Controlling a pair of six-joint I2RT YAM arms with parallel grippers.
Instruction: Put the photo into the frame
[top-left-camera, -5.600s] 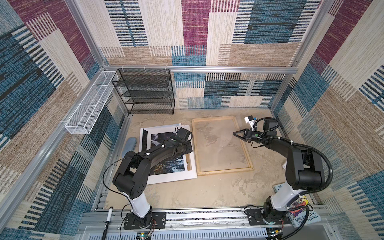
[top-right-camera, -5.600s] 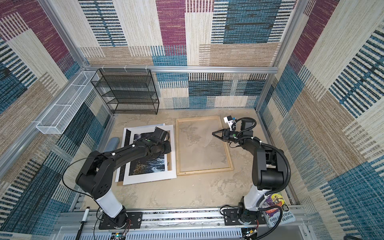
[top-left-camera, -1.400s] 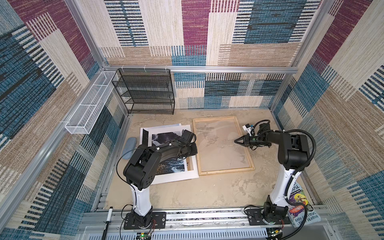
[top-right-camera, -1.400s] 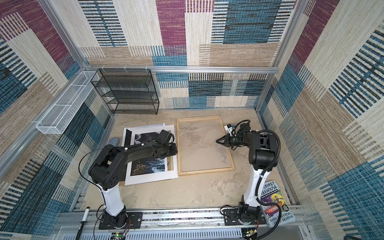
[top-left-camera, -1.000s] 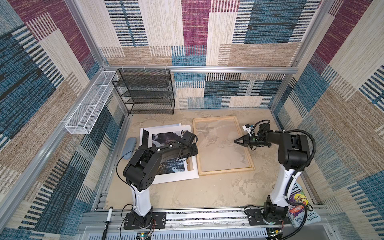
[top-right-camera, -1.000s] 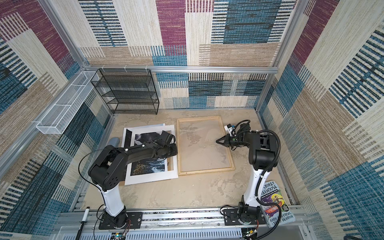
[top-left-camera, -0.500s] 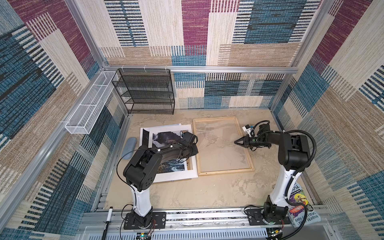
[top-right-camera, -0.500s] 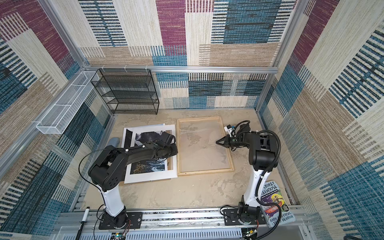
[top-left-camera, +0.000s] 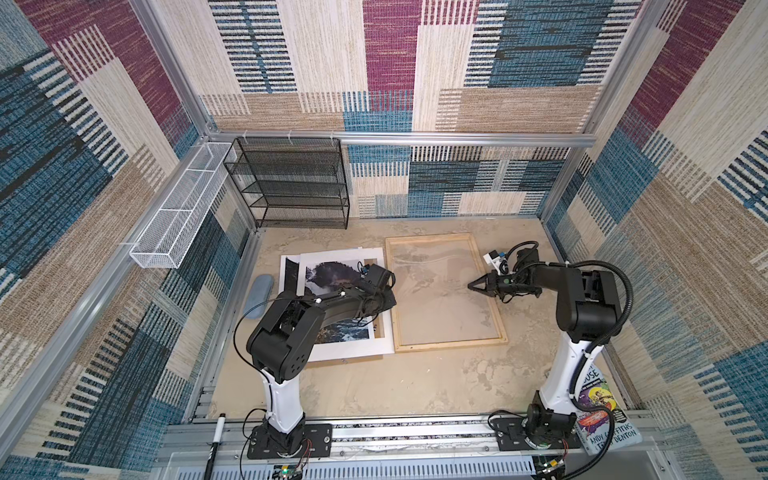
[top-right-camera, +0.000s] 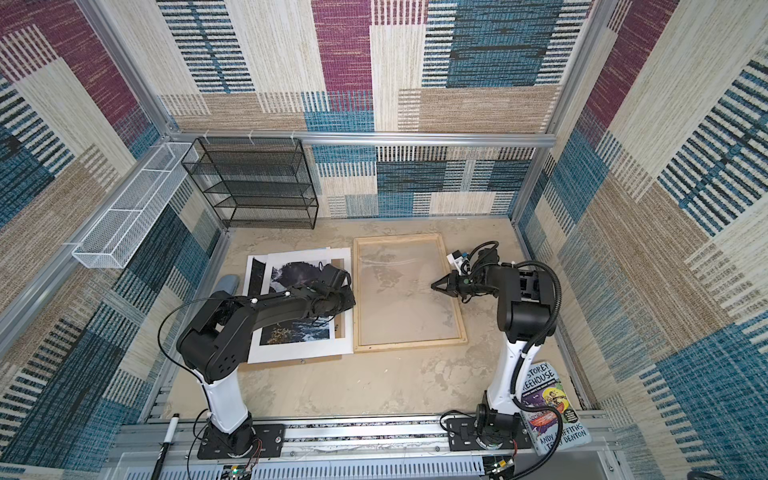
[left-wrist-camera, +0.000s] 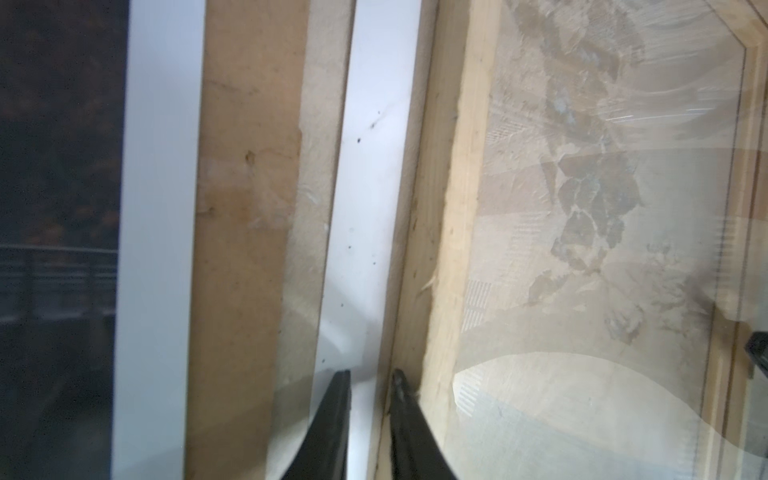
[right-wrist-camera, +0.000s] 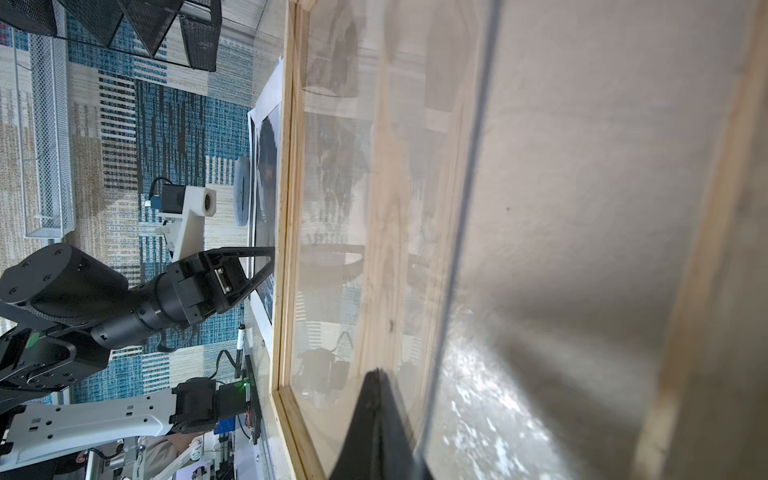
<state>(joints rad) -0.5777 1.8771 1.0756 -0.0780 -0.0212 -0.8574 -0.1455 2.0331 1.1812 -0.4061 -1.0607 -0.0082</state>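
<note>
the photo (top-left-camera: 332, 272) (top-right-camera: 295, 270) lies flat at centre-left of both top views, dark scene up, seen inside the opening of the white mat board (top-left-camera: 349, 355) and crossed by the left arm (top-left-camera: 332, 305); it is not in the frame (top-left-camera: 451, 344) (top-right-camera: 409, 345), which lies flat just right of it at centre; mat's right strip sits just beside the frame's left rail; in the left wrist view the brown backing board (left-wrist-camera: 245, 208) shows between the photo's white border and that mat strip

left arm: base at lower left, white column up, bent at the big black housing, forearm low and running toward upper right over the photo, wrist at the mat's right strip; left gripper (left-wrist-camera: 370, 374) points down, fingers (left-wrist-camera: 332, 424) narrowly spread, one tip over the white strip, the other past its right edge at the frame's left rail; cannot tell whether they squeeze it

right arm (top-left-camera: 582, 299): base at lower right, column upright, folded sharply at the top, forearm level and reaching left across the frame's right rail; right gripper (top-left-camera: 471, 286) (top-right-camera: 434, 286) (right-wrist-camera: 376, 415) aims left over the glazing, fingers pressed together, holding the glazing's edge

book (top-left-camera: 604, 419) (top-right-camera: 548, 415) lies flat by the right base at lower right; cover reads "STOREY", "REEHOUSE", "ANDY", "DENTON"; rest partly hidden by cable
</note>
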